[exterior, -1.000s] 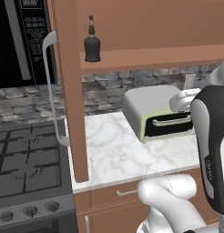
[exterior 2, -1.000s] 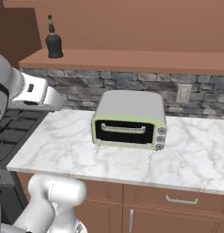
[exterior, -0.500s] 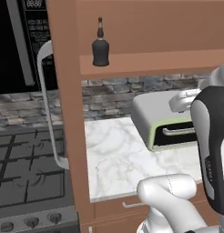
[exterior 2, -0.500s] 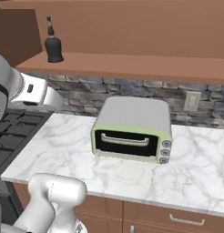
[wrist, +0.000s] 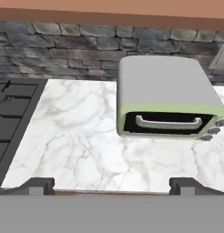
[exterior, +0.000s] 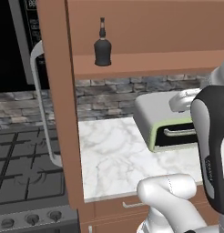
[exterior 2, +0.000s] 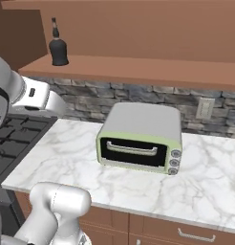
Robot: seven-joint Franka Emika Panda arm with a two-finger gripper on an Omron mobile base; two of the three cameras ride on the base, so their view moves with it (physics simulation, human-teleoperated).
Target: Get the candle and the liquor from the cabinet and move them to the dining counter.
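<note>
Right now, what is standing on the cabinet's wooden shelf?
The liquor stands upright near the left end of the wooden shelf. No candle shows on the visible stretch; the open cabinet door hides anything further left.

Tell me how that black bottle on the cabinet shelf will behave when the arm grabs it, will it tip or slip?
The liquor has a squat, wide body under a thin neck, so it probably stands steadily, though a push high on the neck might tip it. Its dark surface looks smooth, so it may slip. It stands back from the shelf edge, so a small nudge should not drop it.
</note>
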